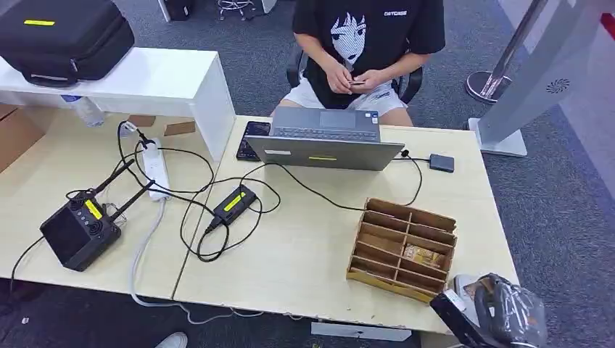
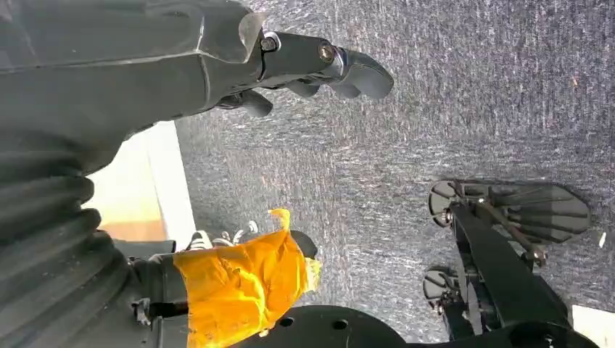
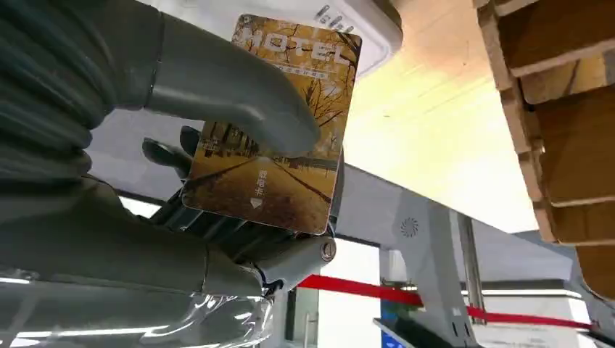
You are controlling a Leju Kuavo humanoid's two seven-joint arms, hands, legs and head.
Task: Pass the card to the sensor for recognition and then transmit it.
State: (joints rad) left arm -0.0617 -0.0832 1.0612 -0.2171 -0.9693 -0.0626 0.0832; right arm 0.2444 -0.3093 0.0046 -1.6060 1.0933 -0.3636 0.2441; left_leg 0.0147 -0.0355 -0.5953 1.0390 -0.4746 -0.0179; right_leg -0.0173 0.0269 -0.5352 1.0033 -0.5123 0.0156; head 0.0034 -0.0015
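Right wrist view showed the right hand (image 3: 239,196) pinching the card (image 3: 272,127), its thick thumb pressed on the printed face and darker fingers behind. It was held off the surface (image 1: 290,261), at the near right corner beside the cardboard organiser (image 1: 402,248). The card looked thin, light, stiff and probably slick, so a flat pinch low on it, leaving the far end free for the sensor (image 1: 441,162), seemed right. The left hand (image 2: 326,69) hung over carpet, fingers held out nearly straight, on nothing.

right hand (image 1: 484,308) cut off at tabletop's (image 1: 304,261) near right corner | thumb (image 3: 239,98) hides part of card (image 3: 272,127) | small print unreadable
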